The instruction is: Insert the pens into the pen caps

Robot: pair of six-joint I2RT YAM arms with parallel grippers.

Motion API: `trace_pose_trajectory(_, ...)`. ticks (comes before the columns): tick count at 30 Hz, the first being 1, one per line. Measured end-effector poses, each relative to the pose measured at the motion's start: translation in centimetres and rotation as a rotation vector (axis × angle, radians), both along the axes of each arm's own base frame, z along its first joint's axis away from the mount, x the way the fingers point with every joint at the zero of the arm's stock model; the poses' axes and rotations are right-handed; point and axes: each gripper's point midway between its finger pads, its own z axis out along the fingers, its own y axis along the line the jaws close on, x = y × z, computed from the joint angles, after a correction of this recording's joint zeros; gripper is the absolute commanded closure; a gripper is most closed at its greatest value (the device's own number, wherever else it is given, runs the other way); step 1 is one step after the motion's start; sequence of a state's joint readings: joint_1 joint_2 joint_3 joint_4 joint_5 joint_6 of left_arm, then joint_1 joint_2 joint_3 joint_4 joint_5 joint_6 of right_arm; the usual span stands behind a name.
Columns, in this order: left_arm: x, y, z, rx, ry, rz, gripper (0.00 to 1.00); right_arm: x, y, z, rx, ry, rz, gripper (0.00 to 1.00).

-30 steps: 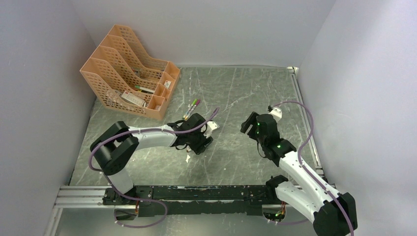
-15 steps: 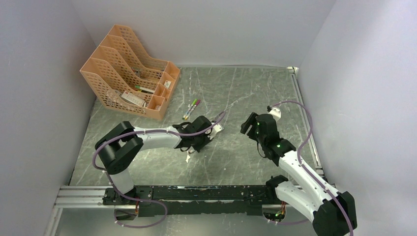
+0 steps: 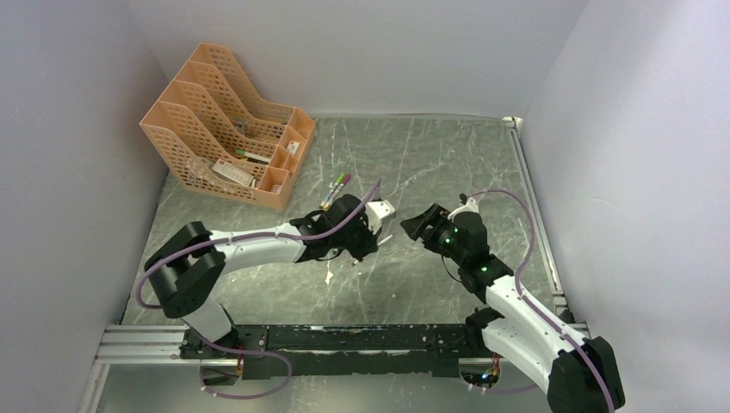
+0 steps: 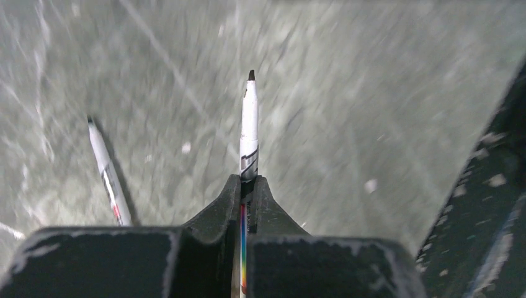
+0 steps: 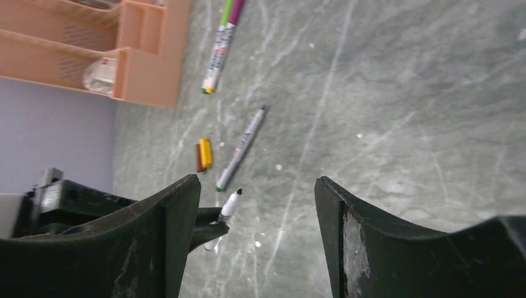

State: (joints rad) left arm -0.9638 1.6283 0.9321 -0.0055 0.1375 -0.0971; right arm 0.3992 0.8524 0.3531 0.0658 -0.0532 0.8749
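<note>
The left end effector [image 4: 248, 186] is clamped on a pen [image 4: 249, 118], its dark tip pointing toward the upper centre of the left wrist view. The right end effector [image 5: 257, 183] gapes wide near that tip. Several loose pens [image 5: 242, 149] and two caps [image 5: 203, 154], yellow and orange, lie on the tabletop [image 5: 384, 93]. The peach organizer [image 3: 215, 112], upper left, holds small items too small to identify.

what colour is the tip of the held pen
The held pen has a black tip, clearest in left wrist view.
</note>
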Motion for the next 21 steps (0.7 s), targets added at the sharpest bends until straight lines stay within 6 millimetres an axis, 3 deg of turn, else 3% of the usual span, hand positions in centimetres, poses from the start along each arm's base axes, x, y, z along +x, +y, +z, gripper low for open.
trace_pose_trajectory(4,0.4,-2.2,4.6,-0.172,-0.046,-0.006,0.93,0.2,0.9,1.6,0.055,-0.042,0.029,0.33)
trace_pose_trajectory(7,0.8,-3.2,6.7,-0.256,-0.069,0.003,0.93,0.6,1.5,2.6,0.079,-0.068,0.051,0.37)
trace_pose_trajectory(9,0.9,-3.5,7.2,-0.284,-0.071,0.011,0.93,0.8,1.9,2.9,0.094,-0.078,0.062,0.41)
trace_pose_trajectory(12,1.1,-3.9,7.6,-0.31,-0.067,0.02,0.93,1.1,2.3,3.2,0.102,-0.078,0.075,0.56)
trace_pose_trajectory(21,2.4,-4.8,7.1,-0.308,-0.042,0.09,0.93,1.8,3.1,4.6,0.099,-0.115,0.095,0.86)
